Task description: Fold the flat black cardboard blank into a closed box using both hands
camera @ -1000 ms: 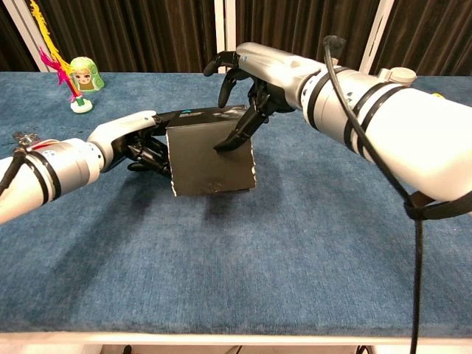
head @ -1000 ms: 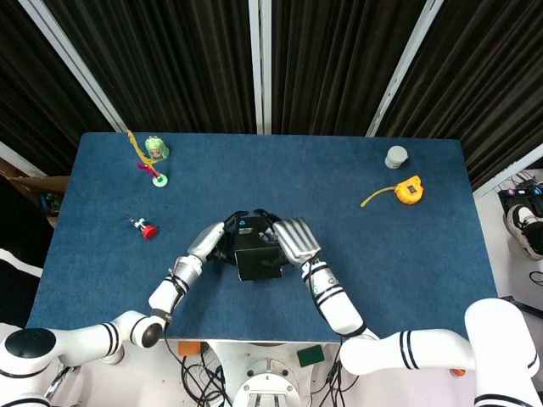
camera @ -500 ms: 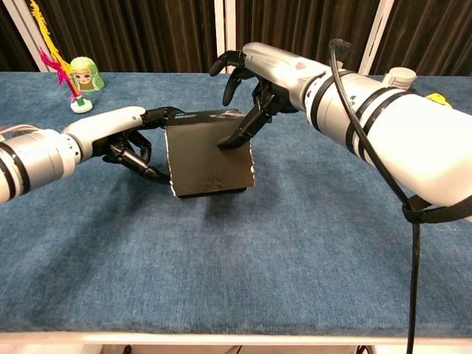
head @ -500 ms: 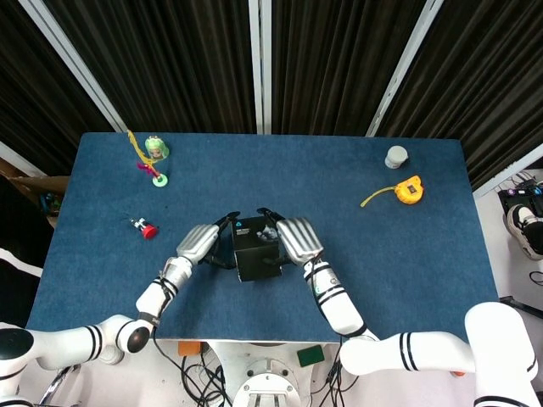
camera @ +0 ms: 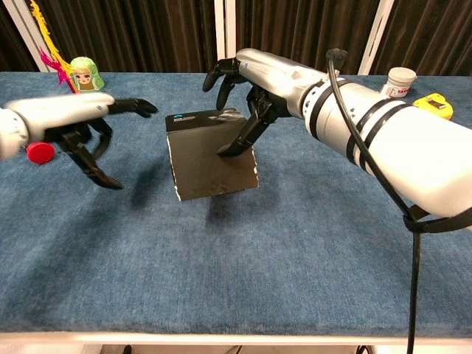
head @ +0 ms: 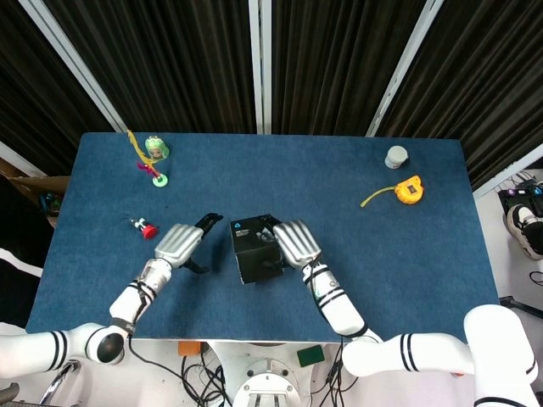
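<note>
The black cardboard box (camera: 210, 158) is folded up and held above the blue table (camera: 243, 273), a small blue label on its top (head: 240, 226). My right hand (camera: 254, 85) holds its top right corner: one finger presses on the front face and the others arch over the top. In the head view that right hand (head: 294, 242) covers the box's right side (head: 254, 254). My left hand (camera: 85, 129) hovers a short way left of the box, fingers spread, holding nothing; the head view shows the left hand (head: 180, 242) apart from the box.
A green-haired doll head on a stand (head: 155, 151) with a yellow and pink streamer sits at the far left. A small red piece (camera: 38, 152) lies beside my left hand. A white jar (head: 396, 156) and a yellow tape measure (head: 410, 188) lie far right.
My left hand has let go of the box's left side and drawn away to the left, fingers spreading. The right hand has stayed on the box, which barely shifted.
</note>
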You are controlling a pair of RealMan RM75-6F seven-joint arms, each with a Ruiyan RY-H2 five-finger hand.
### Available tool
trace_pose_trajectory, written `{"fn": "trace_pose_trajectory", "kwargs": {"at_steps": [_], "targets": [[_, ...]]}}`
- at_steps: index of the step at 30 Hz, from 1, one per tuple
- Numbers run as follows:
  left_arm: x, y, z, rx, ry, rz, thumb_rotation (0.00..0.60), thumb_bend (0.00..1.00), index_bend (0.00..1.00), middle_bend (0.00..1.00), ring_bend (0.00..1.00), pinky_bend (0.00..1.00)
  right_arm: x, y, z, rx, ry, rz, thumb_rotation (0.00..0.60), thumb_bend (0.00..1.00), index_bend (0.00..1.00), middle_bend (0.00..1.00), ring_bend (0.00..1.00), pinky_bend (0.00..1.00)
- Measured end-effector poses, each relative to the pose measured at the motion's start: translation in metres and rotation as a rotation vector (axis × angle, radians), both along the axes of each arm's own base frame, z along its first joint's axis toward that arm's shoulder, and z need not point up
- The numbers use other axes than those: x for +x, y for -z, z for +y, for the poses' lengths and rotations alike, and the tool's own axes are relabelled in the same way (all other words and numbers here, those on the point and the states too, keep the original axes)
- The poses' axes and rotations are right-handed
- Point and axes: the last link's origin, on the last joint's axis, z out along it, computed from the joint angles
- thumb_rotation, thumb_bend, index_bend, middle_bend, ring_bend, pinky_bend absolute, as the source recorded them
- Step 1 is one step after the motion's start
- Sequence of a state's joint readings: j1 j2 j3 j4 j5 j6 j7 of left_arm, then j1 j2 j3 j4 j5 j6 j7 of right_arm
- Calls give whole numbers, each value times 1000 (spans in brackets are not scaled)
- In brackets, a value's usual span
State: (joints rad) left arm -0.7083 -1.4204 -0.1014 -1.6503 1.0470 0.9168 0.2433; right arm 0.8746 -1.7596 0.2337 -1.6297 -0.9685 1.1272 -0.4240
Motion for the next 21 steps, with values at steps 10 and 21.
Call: {"fn": "trace_pose_trajectory", "kwargs": {"at_steps": [10,21], "targets": [[-3,-44,-6,140,41,42,600,63,24,46,638,965,-17,16,-3,-127,-200,145,600,57,436,384,751,1000],[-4,-56,-7,213,63,37,600,62,23,46,634,962,-45,37,-12,-303,-455,320,600,308,588,553,772,1000]]}}
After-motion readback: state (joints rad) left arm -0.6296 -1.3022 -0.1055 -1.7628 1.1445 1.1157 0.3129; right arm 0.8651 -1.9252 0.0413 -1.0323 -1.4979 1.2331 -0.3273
